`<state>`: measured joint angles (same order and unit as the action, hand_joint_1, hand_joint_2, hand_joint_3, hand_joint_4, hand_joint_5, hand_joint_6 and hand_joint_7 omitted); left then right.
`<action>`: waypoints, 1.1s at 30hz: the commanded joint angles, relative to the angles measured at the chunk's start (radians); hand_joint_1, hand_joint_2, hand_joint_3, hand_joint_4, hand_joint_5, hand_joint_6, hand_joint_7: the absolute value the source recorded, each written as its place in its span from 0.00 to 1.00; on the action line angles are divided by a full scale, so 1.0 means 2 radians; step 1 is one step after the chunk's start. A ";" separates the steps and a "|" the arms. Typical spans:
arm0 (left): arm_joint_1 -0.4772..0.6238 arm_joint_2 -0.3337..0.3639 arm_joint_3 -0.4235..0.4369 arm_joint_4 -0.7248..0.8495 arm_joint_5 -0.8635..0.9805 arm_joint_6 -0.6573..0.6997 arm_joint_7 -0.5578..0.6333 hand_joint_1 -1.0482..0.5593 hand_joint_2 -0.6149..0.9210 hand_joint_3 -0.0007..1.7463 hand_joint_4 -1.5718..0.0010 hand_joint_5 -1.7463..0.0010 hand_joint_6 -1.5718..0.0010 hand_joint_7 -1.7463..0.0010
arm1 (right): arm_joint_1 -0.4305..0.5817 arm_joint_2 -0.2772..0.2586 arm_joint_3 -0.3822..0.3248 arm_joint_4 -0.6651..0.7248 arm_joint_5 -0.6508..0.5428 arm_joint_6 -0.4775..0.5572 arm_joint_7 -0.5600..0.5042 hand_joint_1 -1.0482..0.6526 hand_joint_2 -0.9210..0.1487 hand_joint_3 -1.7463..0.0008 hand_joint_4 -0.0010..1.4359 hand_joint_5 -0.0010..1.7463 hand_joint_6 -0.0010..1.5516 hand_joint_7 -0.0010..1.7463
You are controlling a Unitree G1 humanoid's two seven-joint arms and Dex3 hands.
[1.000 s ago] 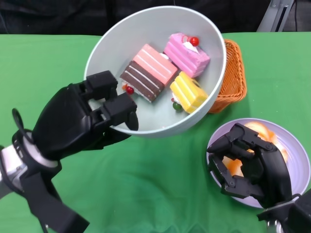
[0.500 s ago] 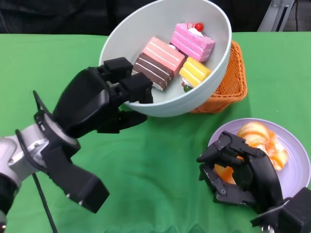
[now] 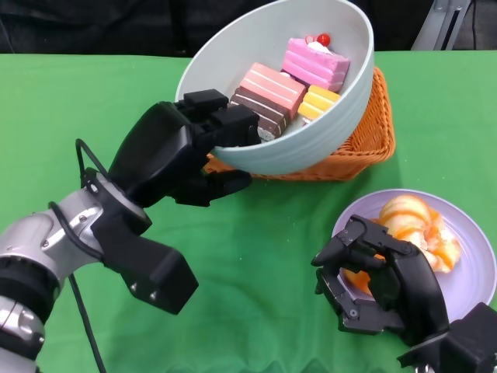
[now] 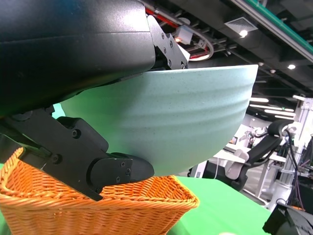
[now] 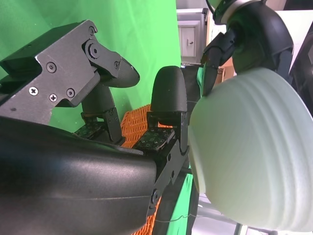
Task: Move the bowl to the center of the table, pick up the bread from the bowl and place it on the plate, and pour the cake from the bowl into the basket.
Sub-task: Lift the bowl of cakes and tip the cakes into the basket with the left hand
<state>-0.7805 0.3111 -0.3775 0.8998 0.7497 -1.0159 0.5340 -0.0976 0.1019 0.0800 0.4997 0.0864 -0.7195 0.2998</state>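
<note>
Pale green and tilted, the bowl (image 3: 295, 116) hangs in the air over the orange wicker basket (image 3: 365, 148) near the far edge of the green tabletop (image 3: 256, 256) in the head view. The left hand (image 3: 182, 151) grips its near rim, fingers (image 3: 233, 128) hooked over the edge and the thumb beneath. Inside lie four cake slices: a salmon-pink one, a brown one (image 3: 268, 92), a pink one with a red cherry (image 3: 314, 62) and a yellow one (image 3: 322, 101), gathered toward the bowl's lower side. Toward the near right corner, the bread (image 3: 415, 221) rests on the lilac plate (image 3: 474, 264). The right hand (image 3: 377, 284) sits at the plate's near-left rim, its fingers curled inward around nothing.

The right wrist view shows the right hand's fingers (image 5: 168, 98) bent with nothing between them, the bowl's ribbed underside (image 5: 249, 152) beyond, and a bit of basket weave (image 5: 134, 122).

The left wrist view shows the bowl's outer wall (image 4: 166, 122) clamped by the left hand's fingers (image 4: 110, 169), directly above the basket (image 4: 98, 208) and clear of it.
</note>
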 commanded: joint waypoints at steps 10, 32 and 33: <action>-0.049 -0.010 0.002 0.025 -0.010 -0.011 0.008 0.55 0.84 0.55 0.60 0.00 0.66 0.06 | 0.003 -0.003 0.003 0.010 0.001 -0.001 0.002 0.59 0.42 0.39 0.46 0.94 0.43 0.74; -0.066 -0.122 0.077 0.069 -0.260 0.001 -0.272 0.60 0.80 0.60 0.63 0.00 0.59 0.10 | 0.001 -0.002 0.004 0.027 0.006 0.007 0.017 0.56 0.38 0.46 0.48 0.94 0.44 0.72; -0.065 -0.125 0.081 0.068 -0.269 0.005 -0.285 0.61 0.79 0.61 0.64 0.00 0.60 0.10 | 0.001 0.000 0.004 0.029 0.008 0.005 0.019 0.56 0.37 0.46 0.49 0.95 0.45 0.72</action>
<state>-0.8899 0.0612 -0.2398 1.0472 0.2561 -1.0124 -0.0092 -0.0977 0.1025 0.0942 0.5454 0.0830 -0.6994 0.3334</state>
